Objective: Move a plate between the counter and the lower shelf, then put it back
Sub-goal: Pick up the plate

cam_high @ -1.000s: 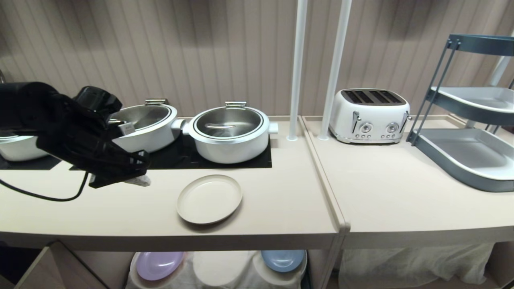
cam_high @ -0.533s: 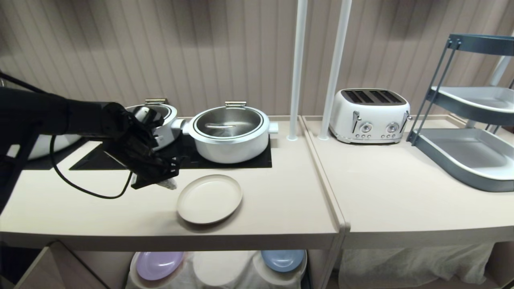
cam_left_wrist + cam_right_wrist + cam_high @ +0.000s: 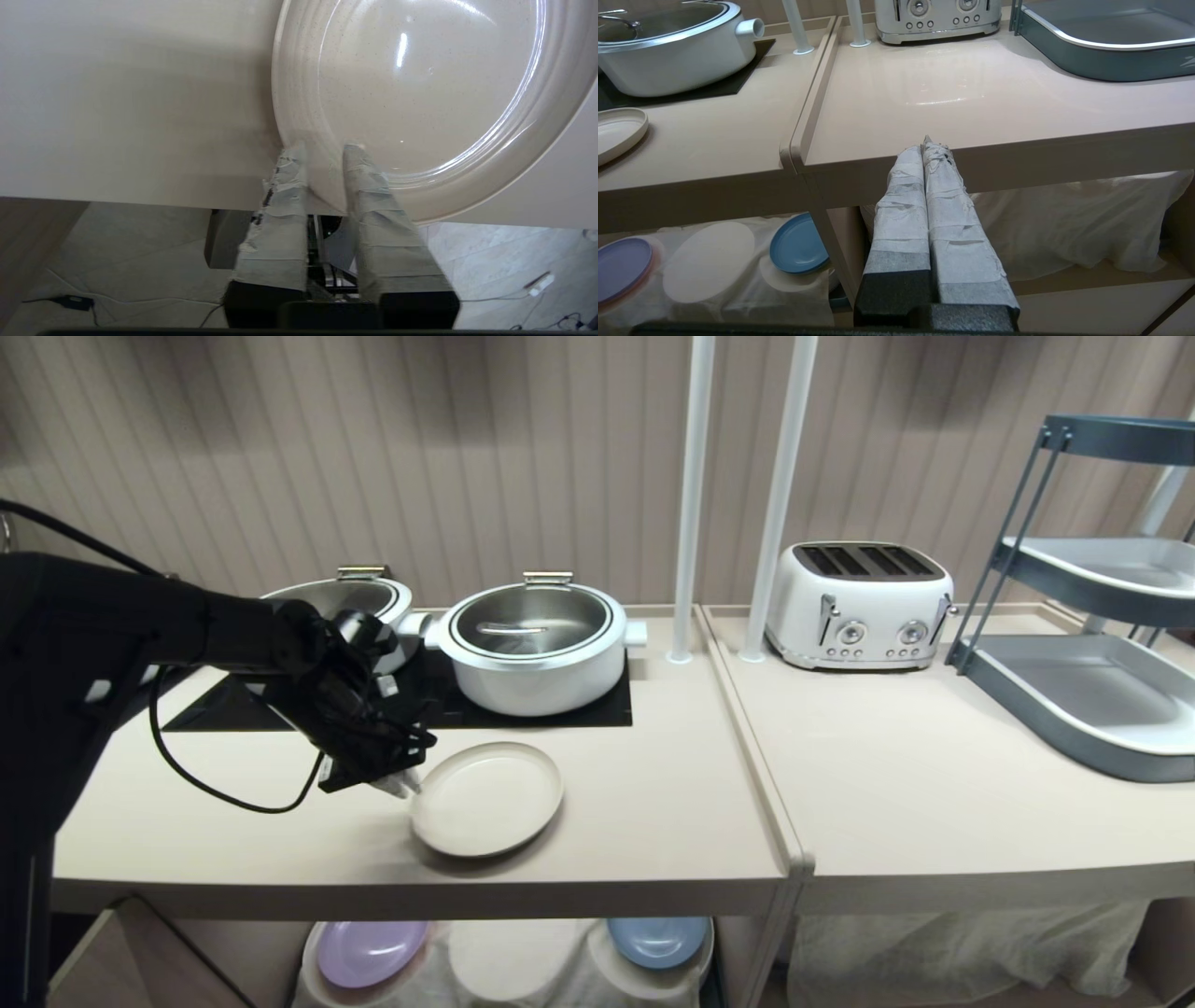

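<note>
The cream plate lies flat on the counter, near its front edge and just in front of the black hob. My left gripper is at the plate's left rim, tilted downward. In the left wrist view its taped fingers stand a little open, one outside the rim and one over the plate, with the rim in the gap. My right gripper is shut on nothing and parked in front of the counter's edge, out of the head view. The lower shelf below is draped in white cloth.
Two white pots sit on the hob behind the plate. Two white poles, a toaster and a grey-blue tray rack stand to the right. A lilac plate and a blue plate rest on the shelf cloth.
My left arm has swung right and down across the counter, from in front of the left pot to the plate's left rim. Its fingers have parted slightly. The plate has not moved.
</note>
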You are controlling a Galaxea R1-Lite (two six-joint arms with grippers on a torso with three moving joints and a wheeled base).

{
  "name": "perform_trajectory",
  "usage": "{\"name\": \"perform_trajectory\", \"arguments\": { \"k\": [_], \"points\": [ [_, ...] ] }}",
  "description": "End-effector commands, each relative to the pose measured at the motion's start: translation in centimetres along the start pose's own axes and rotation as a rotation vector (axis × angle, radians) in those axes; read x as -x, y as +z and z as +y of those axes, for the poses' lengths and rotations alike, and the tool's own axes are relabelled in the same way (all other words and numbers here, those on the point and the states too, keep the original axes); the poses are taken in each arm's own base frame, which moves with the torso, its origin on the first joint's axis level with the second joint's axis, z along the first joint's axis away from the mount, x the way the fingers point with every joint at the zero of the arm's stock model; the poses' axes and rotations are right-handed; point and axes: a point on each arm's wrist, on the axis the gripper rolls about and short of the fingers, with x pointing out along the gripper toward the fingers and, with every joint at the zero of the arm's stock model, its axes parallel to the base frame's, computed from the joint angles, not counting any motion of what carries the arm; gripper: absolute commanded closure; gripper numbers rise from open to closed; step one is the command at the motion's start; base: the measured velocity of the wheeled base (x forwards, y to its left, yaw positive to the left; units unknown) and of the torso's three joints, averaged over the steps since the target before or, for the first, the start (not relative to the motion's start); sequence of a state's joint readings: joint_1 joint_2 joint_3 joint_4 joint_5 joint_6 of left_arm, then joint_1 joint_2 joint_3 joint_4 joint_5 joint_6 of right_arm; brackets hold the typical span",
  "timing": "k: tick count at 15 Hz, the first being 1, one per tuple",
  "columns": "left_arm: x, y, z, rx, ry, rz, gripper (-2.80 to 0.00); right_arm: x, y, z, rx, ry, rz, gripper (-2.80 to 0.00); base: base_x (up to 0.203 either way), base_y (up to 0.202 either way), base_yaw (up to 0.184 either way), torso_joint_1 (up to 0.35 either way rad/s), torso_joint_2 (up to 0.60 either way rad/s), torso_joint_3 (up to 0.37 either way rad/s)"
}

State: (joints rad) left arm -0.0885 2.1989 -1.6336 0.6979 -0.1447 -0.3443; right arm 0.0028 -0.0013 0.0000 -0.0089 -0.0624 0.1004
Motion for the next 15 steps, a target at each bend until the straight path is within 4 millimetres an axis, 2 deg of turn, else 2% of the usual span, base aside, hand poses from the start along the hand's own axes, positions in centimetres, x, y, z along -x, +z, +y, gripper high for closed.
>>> {"name": "perform_trajectory", "arguments": {
  "k": [1, 8, 15],
  "points": [
    [0.1, 0.0, 0.0, 0.004, 0.000, 0.001, -2.80, 0.0, 0.0, 0.0, -0.001, 0.000, 0.001, 0.00, 0.000, 0.000, 0.000, 0.000, 0.00, 0.000],
    [0.3, 0.8, 0.3, -0.056, -0.006, -0.022, -2.80, 0.0, 0.0, 0.0, 0.000, 0.000, 0.001, 0.00, 0.000, 0.000, 0.000, 0.000, 0.00, 0.000],
    [-1.6, 1.7, 0.9, -0.070, 0.009, -0.008, -2.80, 0.0, 0.0, 0.0, 0.001, 0.000, 0.001, 0.00, 0.000, 0.000, 0.000, 0.000, 0.00, 0.000]
  ]
}}
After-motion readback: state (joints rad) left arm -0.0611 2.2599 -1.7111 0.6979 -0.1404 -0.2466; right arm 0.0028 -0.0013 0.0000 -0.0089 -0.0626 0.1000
